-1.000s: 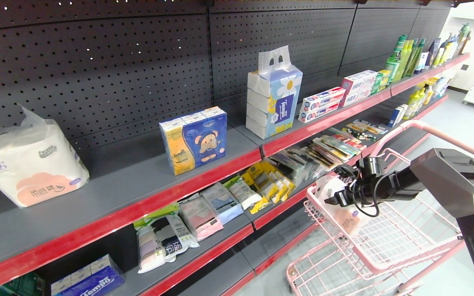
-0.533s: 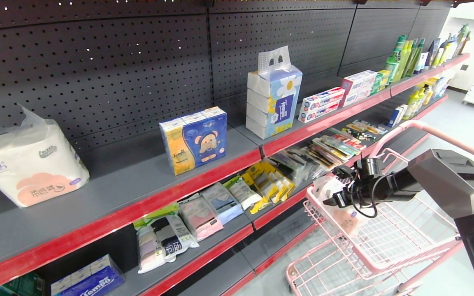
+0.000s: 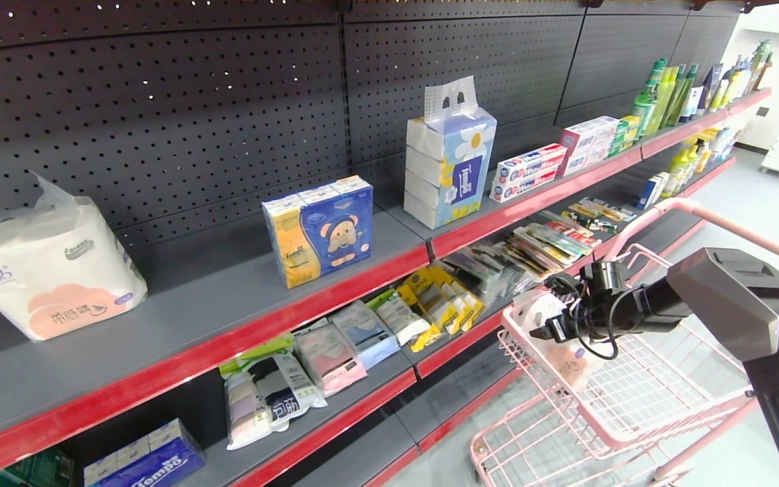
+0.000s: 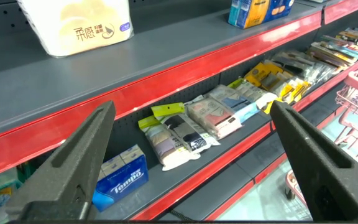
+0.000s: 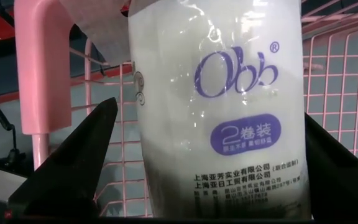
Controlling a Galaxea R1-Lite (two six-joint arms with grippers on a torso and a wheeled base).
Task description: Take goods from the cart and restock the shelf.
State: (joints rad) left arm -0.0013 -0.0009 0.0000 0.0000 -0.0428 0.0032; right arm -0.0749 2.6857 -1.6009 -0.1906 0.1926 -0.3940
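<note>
The dark grey metal shelf with red front edges (image 3: 335, 287) stretches before me. The pink wire cart (image 3: 680, 419) stands just beside it, on my right. A white plastic-wrapped roll pack (image 5: 229, 81) stands upright in the cart's corner nearest the shelf. My right claw (image 5: 207, 109) is spread wide, one finger on each side of that pack. My left claw (image 4: 191, 106) hangs wide and empty, facing the lower shelves.

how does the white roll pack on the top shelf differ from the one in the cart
The shelf pack sits on the top shelf, untouched; the cart pack stands in a corner of the pink cart, between the open fingers of the right gripper. The shelf pack looks broad and squat; the cart pack stands tall and narrow. Both are white, plastic-wrapped, with the same purple marking.
</note>
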